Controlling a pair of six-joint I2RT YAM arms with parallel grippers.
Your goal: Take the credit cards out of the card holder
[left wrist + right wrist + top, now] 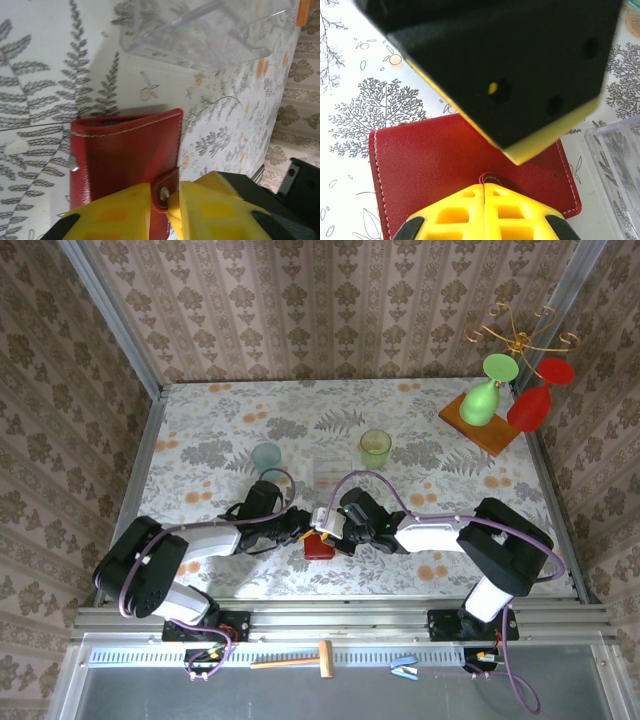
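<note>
Red and folded shut, the one card holder point(318, 548) lies flat on the floral tablecloth point(200, 430) at the near edge, its snap tab point(164, 192) fastened over the side.

Two arms reach low and inward from either side and meet over it. The left gripper point(165, 206) has its yellow fingers point(117, 212) narrowed on the snap tab, which is not yet pinched between the pads. The right gripper point(484, 210) comes at the card holder from the opposite side, clenched with finger against finger and its tips at the edge of the tab. Whether it nips any of the leather I cannot tell.

One clear plastic box point(200, 30) stands just beyond the card holder, and the cloth's pattern shows through its walls. Further beyond stand two tumblers, one teal point(267, 457) and one green point(376, 448). Well apart to the far right of the card holder, two wine glasses, green point(487, 392) and red point(533, 400), rest at a wooden board point(490, 432).
</note>
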